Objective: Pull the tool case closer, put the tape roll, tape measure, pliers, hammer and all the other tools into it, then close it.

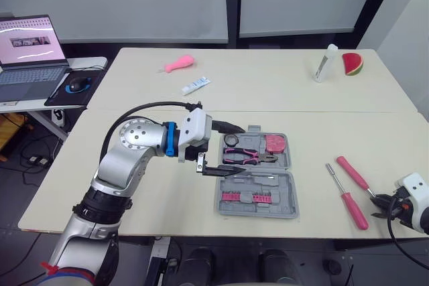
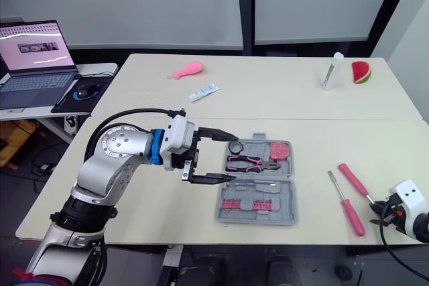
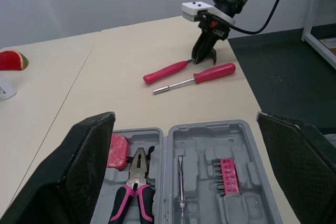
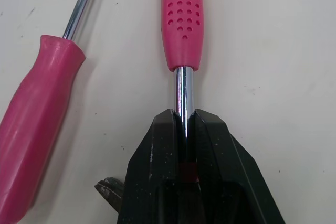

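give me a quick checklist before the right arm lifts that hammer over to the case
1. Grip: right gripper shut on the metal shaft of the hammer: ok.
2. Neighbour: screwdriver lies beside the hammer without touching it: ok.
3. Target: tool case open and flat on the table: ok.
4. Path: left gripper clear of the case: not ok, it hangs open at the case's left end.
5. Contents: pliers seated in the case: ok.
6. Free recess for the hammer: cannot tell.
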Tool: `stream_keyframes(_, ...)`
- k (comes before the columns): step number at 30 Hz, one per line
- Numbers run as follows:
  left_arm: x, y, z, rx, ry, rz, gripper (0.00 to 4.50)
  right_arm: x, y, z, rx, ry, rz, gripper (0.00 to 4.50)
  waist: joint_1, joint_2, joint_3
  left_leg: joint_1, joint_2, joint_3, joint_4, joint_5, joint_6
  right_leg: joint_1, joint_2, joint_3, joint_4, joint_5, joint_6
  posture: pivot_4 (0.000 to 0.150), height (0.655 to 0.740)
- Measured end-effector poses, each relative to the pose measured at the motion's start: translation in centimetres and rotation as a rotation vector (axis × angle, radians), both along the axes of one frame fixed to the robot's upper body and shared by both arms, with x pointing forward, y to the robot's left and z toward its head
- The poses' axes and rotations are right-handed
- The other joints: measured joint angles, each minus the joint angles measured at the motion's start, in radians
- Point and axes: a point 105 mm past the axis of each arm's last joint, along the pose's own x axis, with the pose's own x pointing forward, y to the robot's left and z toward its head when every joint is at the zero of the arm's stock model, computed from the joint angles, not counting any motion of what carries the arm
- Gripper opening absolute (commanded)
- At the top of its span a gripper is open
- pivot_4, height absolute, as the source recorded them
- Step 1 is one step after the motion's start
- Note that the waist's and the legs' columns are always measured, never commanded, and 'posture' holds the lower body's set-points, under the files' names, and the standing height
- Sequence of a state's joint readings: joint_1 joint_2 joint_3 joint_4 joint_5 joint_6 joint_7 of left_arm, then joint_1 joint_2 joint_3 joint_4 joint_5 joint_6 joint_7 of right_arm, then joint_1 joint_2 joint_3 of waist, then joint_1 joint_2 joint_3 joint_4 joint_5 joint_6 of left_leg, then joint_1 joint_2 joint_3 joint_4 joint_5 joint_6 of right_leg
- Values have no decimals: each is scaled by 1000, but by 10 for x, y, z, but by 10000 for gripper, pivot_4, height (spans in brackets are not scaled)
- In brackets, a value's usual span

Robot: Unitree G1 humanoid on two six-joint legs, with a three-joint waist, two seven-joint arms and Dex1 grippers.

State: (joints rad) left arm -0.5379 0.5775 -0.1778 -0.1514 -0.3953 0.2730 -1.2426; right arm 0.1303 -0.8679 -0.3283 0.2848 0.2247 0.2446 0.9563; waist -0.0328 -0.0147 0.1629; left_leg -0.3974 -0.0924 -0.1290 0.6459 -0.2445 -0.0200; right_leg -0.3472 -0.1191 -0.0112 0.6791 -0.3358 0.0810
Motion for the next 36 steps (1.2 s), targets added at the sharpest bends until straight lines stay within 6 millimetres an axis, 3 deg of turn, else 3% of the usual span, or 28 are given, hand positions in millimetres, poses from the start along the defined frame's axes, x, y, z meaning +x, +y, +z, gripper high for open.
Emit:
stream_keyframes(4, 5, 21, -5, 5, 14, 66, 45000, 12, 30, 46, -120, -55, 198, 2148, -4, 2, -1, 0, 0, 0, 0, -1, 2, -2, 0, 1, 1, 0, 0, 1500, 7400)
stream_keyframes(8, -3, 47, -21, 58, 50, 84, 45000, 17, 84, 80, -274, -31, 475, 2148, -1, 1, 0, -1, 1, -2, -1, -1, 2, -2, 1, -1, 0, 0, 0, 1500, 7400)
stream_keyframes(11, -10, 56, -26, 91, 44, 61, 45000, 14, 128, 80, -318, 14, 659, 2148, 6, 0, 0, -2, 0, -3, 0, -2, 3, -2, 0, -2, -1, 0, 0, 1500, 7400)
stream_keyframes(16, -20, 64, -37, 112, 60, 45, 45000, 24, 186, 80, -388, -18, 807, 2148, 7, -1, 1, -4, -1, -4, 0, -1, 2, -4, -2, -2, -1, 0, 0, 1500, 7400)
stream_keyframes(24, -31, 65, -48, 111, 103, 37, 45000, 24, 231, 64, -458, 26, 914, 2148, 4, -1, 1, -5, -1, -4, -1, 0, 0, -6, -2, -2, 0, 0, -1, 1500, 7400)
stream_keyframes(36, -35, 73, -55, 164, 107, 44, 45000, 27, 249, 47, -515, 47, 938, 2148, 3, -1, 1, -4, -1, -4, -1, 0, 0, -7, -1, -1, 1, 0, -1, 1500, 7400)
